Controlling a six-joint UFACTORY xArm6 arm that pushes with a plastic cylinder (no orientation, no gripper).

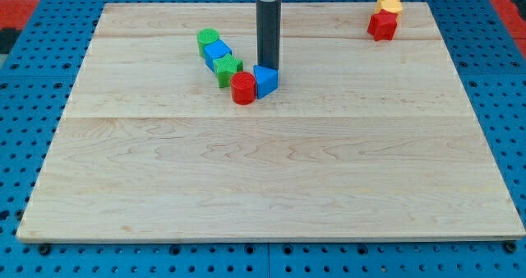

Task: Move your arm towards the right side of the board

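- Starting the sweep: my tip [268, 67] stands in the tabletop's [271, 187] upper part, midway across, apparently touching the blue block [265, 80].
- Next move calls for sliding toward the right edge, clear of that cluster.
- Rod upright; no hand fitted, nothing grasped.

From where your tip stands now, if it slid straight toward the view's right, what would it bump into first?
Probably nothing. My tip sits just behind the blue block, and the board looks free rightward. The red block and yellow block lie farther toward the view's top.
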